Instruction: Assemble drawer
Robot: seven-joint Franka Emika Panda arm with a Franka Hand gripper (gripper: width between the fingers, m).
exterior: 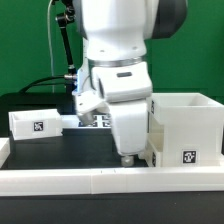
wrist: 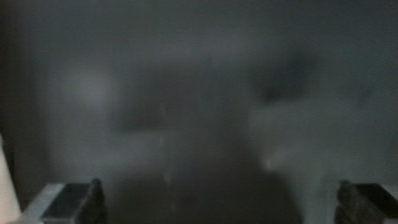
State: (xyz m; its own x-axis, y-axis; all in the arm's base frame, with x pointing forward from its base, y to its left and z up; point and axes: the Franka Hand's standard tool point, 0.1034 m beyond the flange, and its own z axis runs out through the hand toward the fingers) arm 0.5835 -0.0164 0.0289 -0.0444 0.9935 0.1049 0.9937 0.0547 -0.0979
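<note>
1. You see the drawer casing, a smooth white plastic open-topped cube, at the exterior view's right; a shallow white tray lies well apart at the left
2. Your arm hangs upright, gripper low just beside the casing, fingers spread wide, holding nothing

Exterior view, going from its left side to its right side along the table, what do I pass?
small tray → gripper → large casing
</note>
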